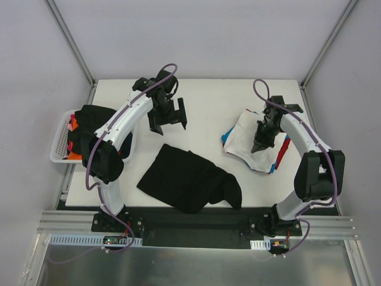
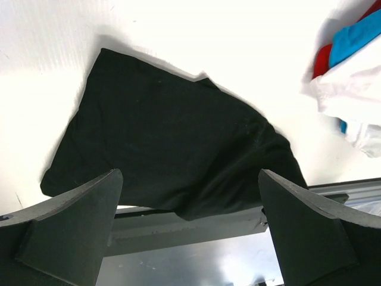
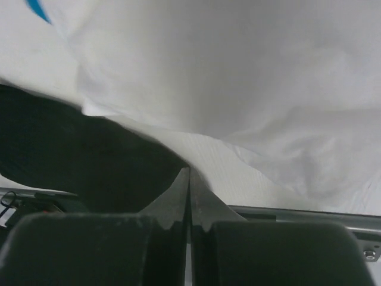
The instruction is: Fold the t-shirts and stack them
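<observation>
At the left edge a white mesh basket (image 1: 58, 143) hangs partly off the worktop (image 1: 208, 95). It holds a black garment (image 1: 92, 119) draped over its far rim, with red and orange cloth (image 1: 72, 126) under it.

The left gripper (image 1: 170, 126) hovers over the bare white surface with its jaws spread wide and nothing between them.

Nearer the front edge, the black t-shirt (image 1: 187, 179) lies crumpled and partly folded at mid-worktop. Its long axis runs from the far left to the near right, and the bunched end points right.

On the right sits a stack with the white t-shirt (image 1: 243, 138) on top and a red one (image 2: 323, 58) and a blue one (image 2: 357, 39) showing at its edges. The right gripper (image 1: 256, 148) is closed tight, its tip in the air above the white cloth. I cannot tell whether any fabric is pinched.

Grey walls and metal frame posts enclose the worktop.
</observation>
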Robot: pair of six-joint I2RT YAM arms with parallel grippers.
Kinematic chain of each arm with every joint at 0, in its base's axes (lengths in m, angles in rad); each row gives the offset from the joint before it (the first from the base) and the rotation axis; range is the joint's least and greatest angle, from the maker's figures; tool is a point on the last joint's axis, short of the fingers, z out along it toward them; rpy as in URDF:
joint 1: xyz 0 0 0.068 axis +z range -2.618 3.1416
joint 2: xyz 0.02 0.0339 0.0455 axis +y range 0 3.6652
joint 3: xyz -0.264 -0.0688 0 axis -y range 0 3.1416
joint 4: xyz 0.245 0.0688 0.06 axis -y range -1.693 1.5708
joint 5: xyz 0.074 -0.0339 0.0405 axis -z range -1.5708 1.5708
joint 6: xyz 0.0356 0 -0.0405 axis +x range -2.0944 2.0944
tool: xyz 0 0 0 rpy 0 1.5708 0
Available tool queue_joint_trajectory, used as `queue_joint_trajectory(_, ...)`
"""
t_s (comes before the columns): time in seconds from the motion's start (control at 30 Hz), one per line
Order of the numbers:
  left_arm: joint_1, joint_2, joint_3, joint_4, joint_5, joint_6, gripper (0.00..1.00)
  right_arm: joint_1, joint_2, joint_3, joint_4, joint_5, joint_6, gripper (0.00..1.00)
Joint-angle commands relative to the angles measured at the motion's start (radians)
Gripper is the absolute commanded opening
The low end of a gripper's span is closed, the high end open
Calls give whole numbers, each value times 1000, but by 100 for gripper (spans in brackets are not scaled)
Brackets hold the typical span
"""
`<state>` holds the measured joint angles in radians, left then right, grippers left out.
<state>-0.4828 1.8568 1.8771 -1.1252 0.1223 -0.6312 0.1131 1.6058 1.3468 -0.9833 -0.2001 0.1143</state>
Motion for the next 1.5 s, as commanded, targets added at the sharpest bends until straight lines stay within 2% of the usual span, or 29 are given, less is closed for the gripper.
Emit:
queue_joint_trajectory(0.0,4,-63,-47,-1,7,33,99,-1,-7,-133,60,-19,25,1)
queue_joint_trajectory(0.13,4,-93,-65,4,35,53,99,-4,25,-176,106,-28,25,1)
queue_joint_trajectory(0.17,4,-94,-64,19,75,68,99,-10,38,-164,113,-35,25,1)
queue_joint_trajectory(0.2,-3,-90,-61,63,182,80,99,-12,43,-153,115,-41,31,1)
queue_joint_trajectory(0.3,-39,-42,-4,100,258,99,96,-12,52,-95,114,-62,36,1)
queue_joint_trajectory(0.47,-77,30,70,127,313,62,97,-10,23,-34,38,-64,47,1)
queue_joint_trajectory(0.63,-85,39,53,131,300,71,98,-12,-79,-58,-29,-18,62,1)
queue_joint_trajectory(0.73,-86,50,40,139,307,68,98,-20,-75,-103,17,-22,73,1)
queue_joint_trajectory(0.8,-85,54,43,142,316,68,98,-35,-76,-142,72,-80,68,1)
queue_joint_trajectory(0.83,-85,56,51,143,316,70,98,-36,-84,-146,101,-68,62,1)
queue_joint_trajectory(0.87,-86,56,54,142,315,71,98,-49,-90,-137,97,15,56,1)
queue_joint_trajectory(0.93,-85,50,53,143,312,76,98,-78,-80,-120,33,126,44,1)
queue_joint_trajectory(0.97,-86,48,48,142,312,77,98,-105,-58,-104,11,260,41,1)
queue_joint_trajectory(1.07,-85,38,25,142,312,80,98,-107,-35,-54,-48,485,42,1)
queue_joint_trajectory(1.1,-86,38,19,142,310,80,98,-107,-30,-38,-48,511,48,1)
queue_joint_trajectory(1.23,-86,42,22,140,318,80,98,-108,-23,-34,9,530,33,1)
queue_joint_trajectory(1.47,-83,48,34,128,312,85,99,-107,42,-74,77,387,31,1)
